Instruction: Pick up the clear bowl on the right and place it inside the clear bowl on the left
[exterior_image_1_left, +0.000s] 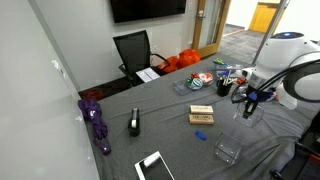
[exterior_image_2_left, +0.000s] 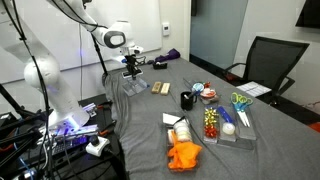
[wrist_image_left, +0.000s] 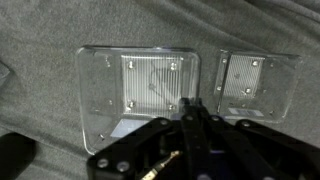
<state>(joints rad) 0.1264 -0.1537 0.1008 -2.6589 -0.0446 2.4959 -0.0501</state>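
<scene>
Bowl is at your gripper; contact cannot be told. If it is clamped and lifted, shift toward 3 o'clock and lower into second bowl.

Office, wall monitor, desk chair

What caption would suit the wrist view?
Gripper at a large clear bowl, smaller clear bowl beside it on grey cloth.

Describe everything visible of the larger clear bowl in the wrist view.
The larger clear bowl is rectangular with rounded corners, seemingly transparent plastic, with a ribbed square panel in its base. It is seen against the gray cloth, empty, beside a smaller clear bowl, a narrow gap between them. The fingers overlap its near edge; contact cannot be told.
</scene>
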